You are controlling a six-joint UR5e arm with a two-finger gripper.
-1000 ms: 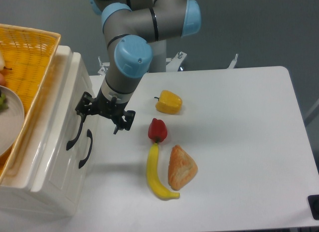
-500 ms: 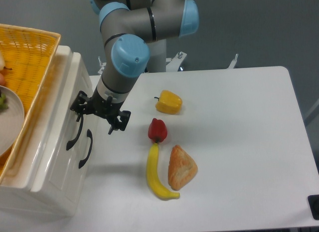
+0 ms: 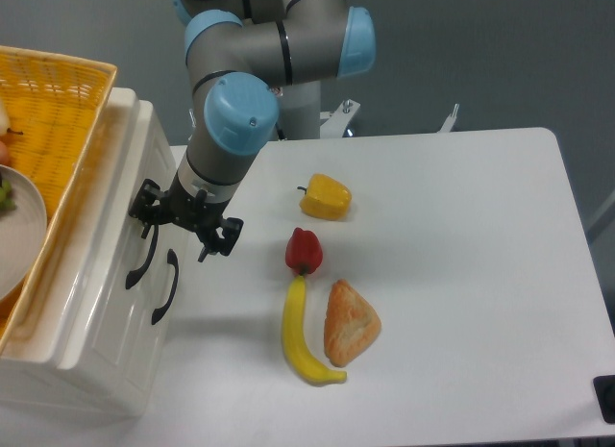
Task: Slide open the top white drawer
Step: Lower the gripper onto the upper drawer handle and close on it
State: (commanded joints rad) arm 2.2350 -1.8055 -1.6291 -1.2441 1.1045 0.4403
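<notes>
The top white drawer (image 3: 113, 308) sits flush in the cream cabinet at the left, and its curved black handle (image 3: 140, 260) is the one nearer the cabinet's top. My gripper (image 3: 183, 222) hangs open just in front of the cabinet face, at the far end of that handle. One black finger (image 3: 145, 201) is right at the handle's far end; whether it touches the handle I cannot tell. The other finger (image 3: 222, 235) stands out over the table. Nothing is between the fingers.
The lower drawer's handle (image 3: 165, 286) lies just right of the top one. A yellow wicker basket (image 3: 58, 130) with a plate rests on the cabinet. On the table lie a yellow pepper (image 3: 326, 197), a red pepper (image 3: 305, 251), a banana (image 3: 300, 336) and a bread piece (image 3: 350, 322).
My gripper has moved left toward the cabinet face, bringing its left finger to the top handle's far end. The drawers have not moved.
</notes>
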